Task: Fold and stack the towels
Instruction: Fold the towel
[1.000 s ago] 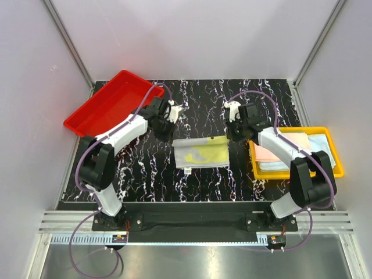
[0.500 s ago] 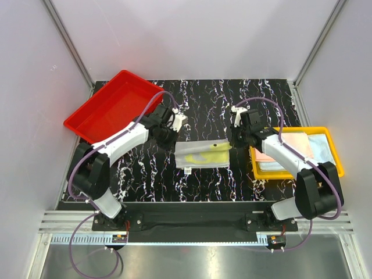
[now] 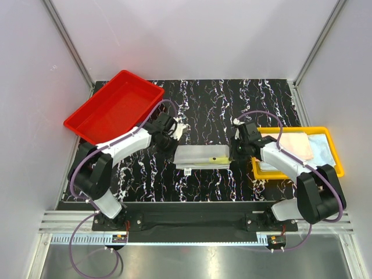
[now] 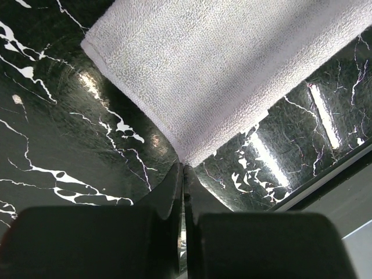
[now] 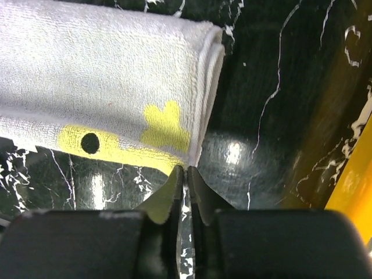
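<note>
The folded towel [image 4: 232, 70] was nubbly, matt terry cloth. The black marbled tabletop [image 4: 58, 133] shone glossy. The red tray [image 3: 113, 104] and yellow tray [image 3: 314, 128] looked like smooth plastic.

Two matching robot arms stand side by side, the left arm [image 3: 125, 141] and the right arm [image 3: 286, 161]. Each has smooth white shell links between bulky black joints and rises from a black base [image 3: 110, 216] bolted to a long black bar [image 3: 192, 220]. A thin purple cable [image 3: 80, 163] loops loosely from each base to the wrist, where a small white block [image 3: 181, 127] sits. The left end effector [image 4: 183, 174] and right end effector [image 5: 186, 174] are black, with two matte fingers [image 4: 165, 195] tapering to thin tips.
</note>
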### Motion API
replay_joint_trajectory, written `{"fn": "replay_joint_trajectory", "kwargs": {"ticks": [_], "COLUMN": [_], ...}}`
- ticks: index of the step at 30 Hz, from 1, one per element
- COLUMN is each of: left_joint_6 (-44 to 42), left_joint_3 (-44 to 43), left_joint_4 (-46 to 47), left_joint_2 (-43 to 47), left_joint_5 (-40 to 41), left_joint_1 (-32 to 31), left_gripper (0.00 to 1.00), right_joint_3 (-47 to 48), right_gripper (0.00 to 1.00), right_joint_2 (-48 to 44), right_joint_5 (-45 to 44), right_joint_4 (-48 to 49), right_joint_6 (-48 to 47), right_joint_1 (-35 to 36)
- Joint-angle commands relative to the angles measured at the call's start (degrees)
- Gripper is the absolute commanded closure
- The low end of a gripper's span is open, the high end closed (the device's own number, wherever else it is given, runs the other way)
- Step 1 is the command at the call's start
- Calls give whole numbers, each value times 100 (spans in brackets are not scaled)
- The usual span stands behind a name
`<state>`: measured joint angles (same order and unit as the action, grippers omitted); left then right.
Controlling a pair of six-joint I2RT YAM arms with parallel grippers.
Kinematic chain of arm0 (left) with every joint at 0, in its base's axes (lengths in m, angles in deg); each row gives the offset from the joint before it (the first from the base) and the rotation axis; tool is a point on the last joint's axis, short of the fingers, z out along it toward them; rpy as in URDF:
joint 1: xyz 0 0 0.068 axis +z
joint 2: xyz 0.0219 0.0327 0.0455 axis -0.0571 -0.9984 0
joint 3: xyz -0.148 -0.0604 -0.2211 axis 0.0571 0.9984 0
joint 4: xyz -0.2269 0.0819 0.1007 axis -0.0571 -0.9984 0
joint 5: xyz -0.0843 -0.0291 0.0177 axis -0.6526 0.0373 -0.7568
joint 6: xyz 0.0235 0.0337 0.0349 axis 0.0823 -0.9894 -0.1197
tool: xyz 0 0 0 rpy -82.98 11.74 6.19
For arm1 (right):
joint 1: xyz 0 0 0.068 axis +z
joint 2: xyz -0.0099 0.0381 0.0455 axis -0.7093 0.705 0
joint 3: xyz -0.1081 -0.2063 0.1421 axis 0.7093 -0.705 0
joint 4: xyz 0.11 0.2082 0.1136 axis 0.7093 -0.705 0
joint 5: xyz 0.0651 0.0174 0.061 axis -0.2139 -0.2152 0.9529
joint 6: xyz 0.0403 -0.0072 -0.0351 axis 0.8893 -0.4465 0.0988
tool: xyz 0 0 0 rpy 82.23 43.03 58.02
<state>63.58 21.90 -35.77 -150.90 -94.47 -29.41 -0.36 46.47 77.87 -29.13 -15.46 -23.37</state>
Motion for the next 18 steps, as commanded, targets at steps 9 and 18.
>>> {"fn": "replay_joint_trajectory", "kwargs": {"ticks": [9, 18], "left_joint_6": [511, 1942], "left_joint_3": [-425, 214], "left_joint_4": [-176, 1438], "left_joint_2": [439, -202], "left_joint_5": [141, -1099], "left_joint_1": [-71, -89], "left_gripper": [72, 74], "right_joint_3": [797, 378], "right_gripper": [67, 81], "right_joint_2": [-177, 368], "right_joint_5": [24, 1370], "right_joint_4": [-1033, 214], "right_joint_6": [518, 1054], "right_joint_1": [35, 131]}}
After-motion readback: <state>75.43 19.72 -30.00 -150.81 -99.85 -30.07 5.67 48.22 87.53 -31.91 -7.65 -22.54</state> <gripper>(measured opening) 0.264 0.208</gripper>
